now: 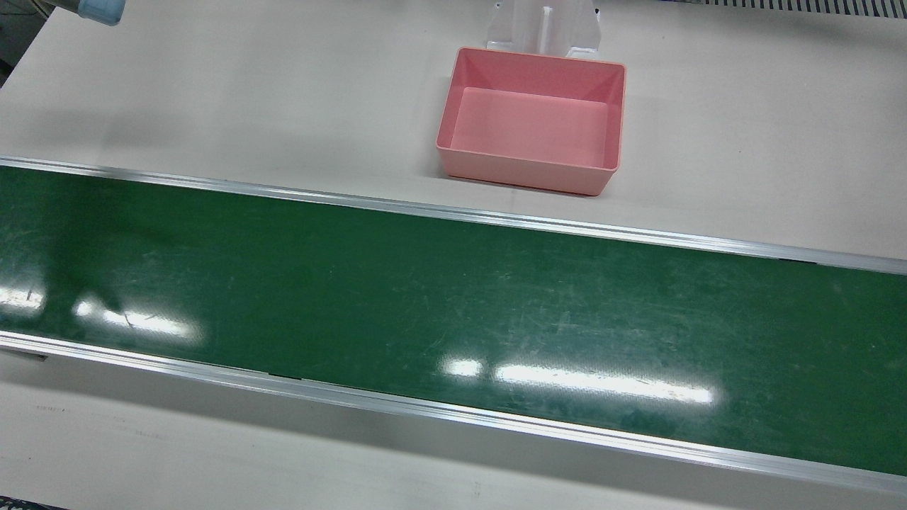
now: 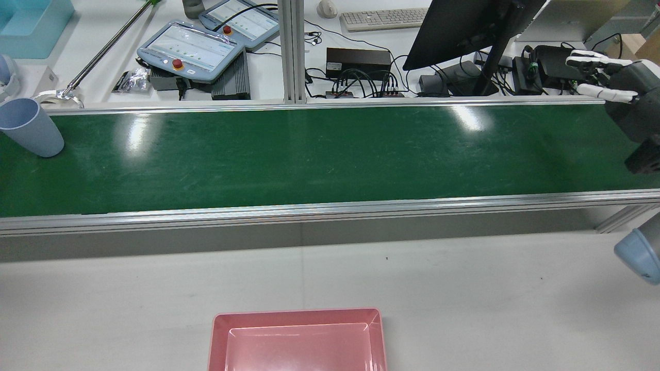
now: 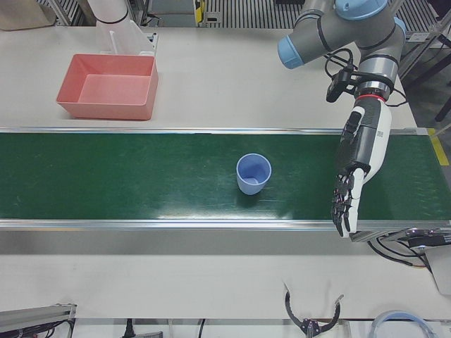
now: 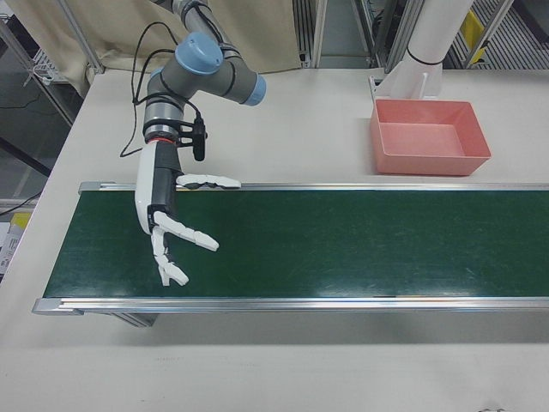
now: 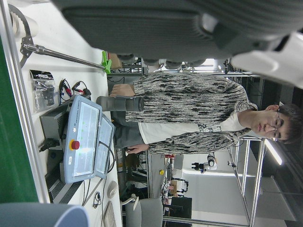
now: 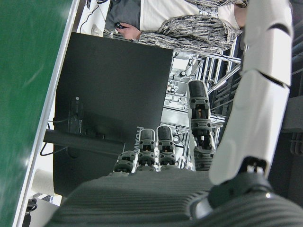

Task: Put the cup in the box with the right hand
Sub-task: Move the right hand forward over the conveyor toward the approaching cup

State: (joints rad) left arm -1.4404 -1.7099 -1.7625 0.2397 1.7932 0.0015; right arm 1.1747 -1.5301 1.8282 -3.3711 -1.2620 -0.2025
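A light blue cup (image 3: pixel 253 174) stands upright on the green belt (image 3: pixel 141 186), open end up; it shows at the rear view's far left (image 2: pixel 28 128). The pink box (image 3: pixel 109 86) is empty on the white table beside the belt, also in the front view (image 1: pixel 531 117) and the right-front view (image 4: pixel 429 136). My right hand (image 4: pixel 167 223) is open and empty, fingers spread above the belt's other end, far from the cup; it shows at the rear view's right edge (image 2: pixel 611 80). My left hand (image 3: pixel 359 158) is open and empty above the belt, apart from the cup.
Aluminium rails (image 1: pixel 453 212) run along both sides of the belt. A white arm pedestal (image 1: pixel 542 25) stands right behind the box. Teach pendants (image 2: pixel 191 49), a monitor (image 2: pixel 464 26) and cables lie on the bench beyond the belt, where a person (image 5: pixel 189 118) stands.
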